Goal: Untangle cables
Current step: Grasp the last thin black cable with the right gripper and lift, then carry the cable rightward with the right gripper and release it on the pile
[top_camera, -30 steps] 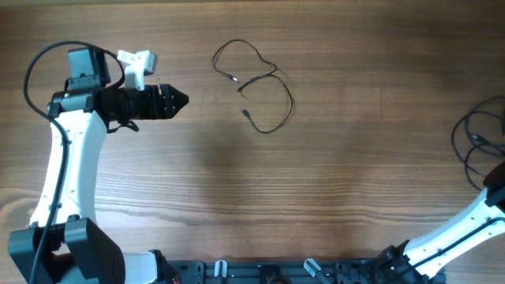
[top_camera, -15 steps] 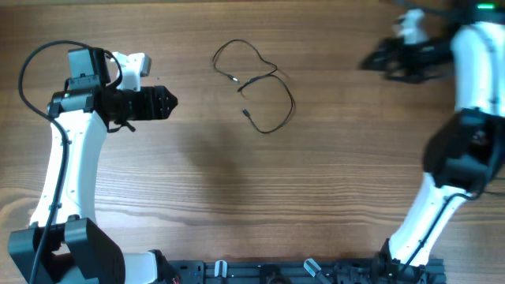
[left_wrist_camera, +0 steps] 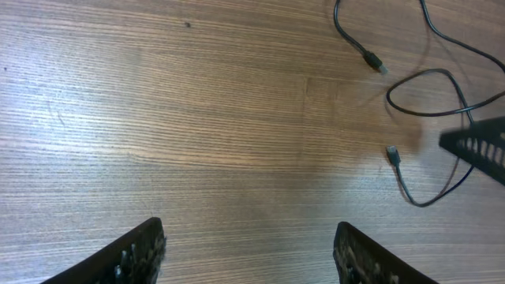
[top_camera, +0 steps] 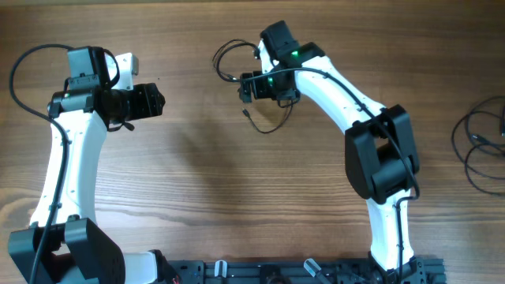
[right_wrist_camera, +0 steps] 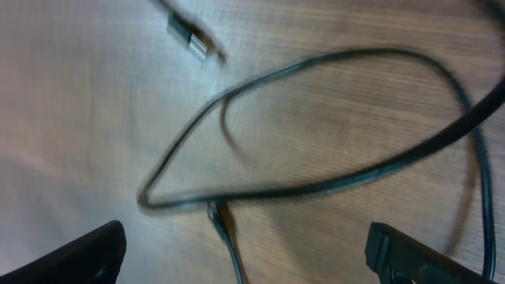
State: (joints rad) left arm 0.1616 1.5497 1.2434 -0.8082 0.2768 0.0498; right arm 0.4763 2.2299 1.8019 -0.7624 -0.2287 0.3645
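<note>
Right jaws spread above the cables [top_camera: 262,131]; left jaws spread, well apart from them.

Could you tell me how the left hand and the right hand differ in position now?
The left hand hangs over bare table, well clear of the cables; the right hand hangs directly over their loops. The left hand points rightward, the right hand leftward. Both are open and empty.

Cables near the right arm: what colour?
The cables are black; best seen in the left wrist view.
</note>
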